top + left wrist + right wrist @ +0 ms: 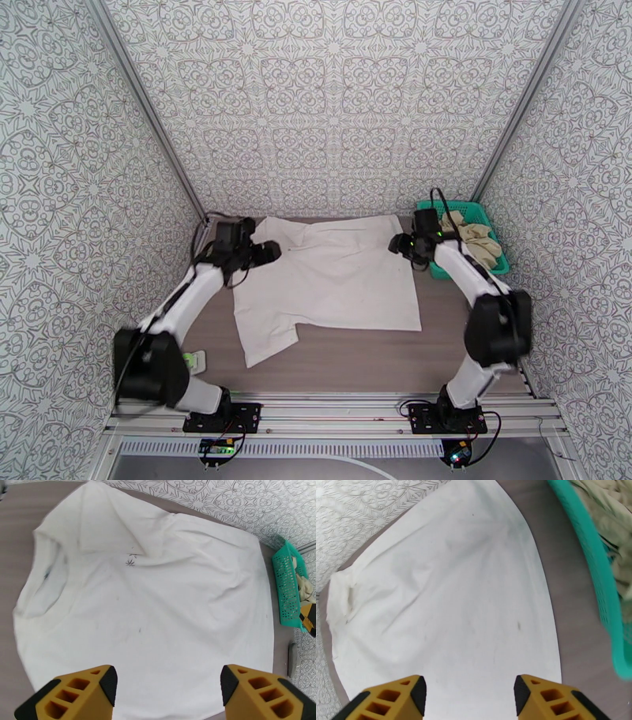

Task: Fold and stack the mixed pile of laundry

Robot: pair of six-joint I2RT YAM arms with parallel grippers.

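Near edge: bottom of the top view, both arm bases sit on the metal rail. A small white-green obj (195, 361) lies by the L base, too small for you to ID.
Table (355, 355): brown, wood-look. A bare strip shows betw the rail and the shirt.
White T-shirt (332, 276): centre of frame, spread mostly flat. Soft cloth w/ shallow creases, one sleeve poking out lower left. In the L wrist view a flap is folded over near the collar, w/ a tiny leaf-like chest mark (130, 562) just under it.
Left gripper (168, 685): yellow ribbed fingers wide apart, nothing betw them. It's at the shirt's upper-left edge in the top view, and the cloth fills the frame beyond the tips.
Right gripper (470, 693): jaws also well apart and empty, at the shirt's upper-right corner.
Hard to tell: both wrist views cut the fingers off at frame bottom, so you can't tell if the tips touch the cloth.
Basket (454, 209): teal plastic mesh, upper right of the shirt. It's near the shirt's R edge w/ bare table betw, and partly behind the R arm.
Beige garment (478, 237): crumpled inside the basket, shape unclear.
Walls: grey-white ornamental pattern.
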